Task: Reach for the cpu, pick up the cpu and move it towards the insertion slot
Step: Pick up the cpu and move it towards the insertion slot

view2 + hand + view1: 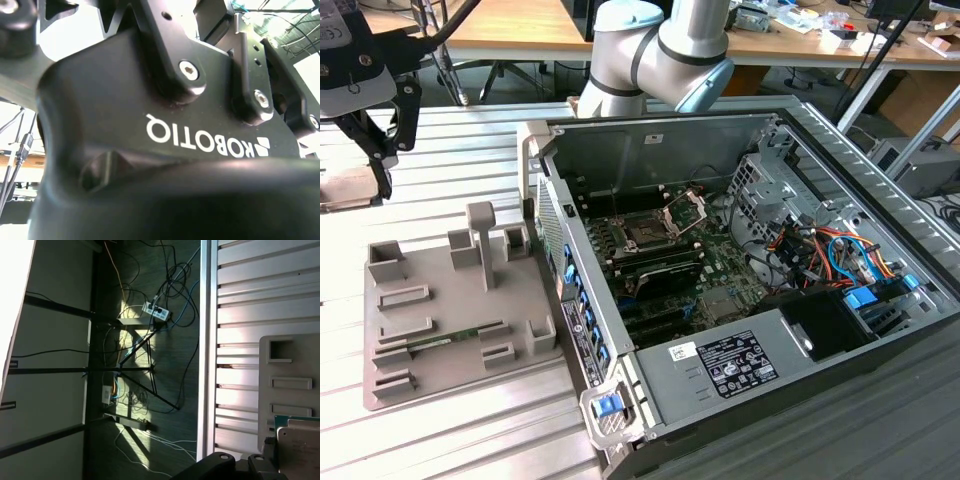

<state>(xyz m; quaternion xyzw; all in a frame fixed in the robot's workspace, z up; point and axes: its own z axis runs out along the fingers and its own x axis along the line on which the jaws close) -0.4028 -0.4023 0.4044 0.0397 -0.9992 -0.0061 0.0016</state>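
In the exterior view my gripper (378, 168) hangs above the slatted table at the far left, beyond the grey tray (450, 375). It is shut on the cpu (342, 186), a flat tan square held level at its fingertips. The first wrist view shows the cpu (300, 452) close up, with a brownish-grey face and a greenish rim. It sits in front of the tray (290, 367), beside the black finger links (235, 465). The insertion slot (646, 236) is a dark square on the motherboard with its silver frame (686, 210) swung up. It lies well towards the exterior view's right of my gripper.
The open computer case (650, 400) has a raised side wall (575, 300) between tray and motherboard. A thin green memory stick (445, 341) lies in the tray, and upright posts (481, 240) stand at its back. My arm (660, 50) rises behind the case. Cables cross the floor (150, 340) below the table edge.
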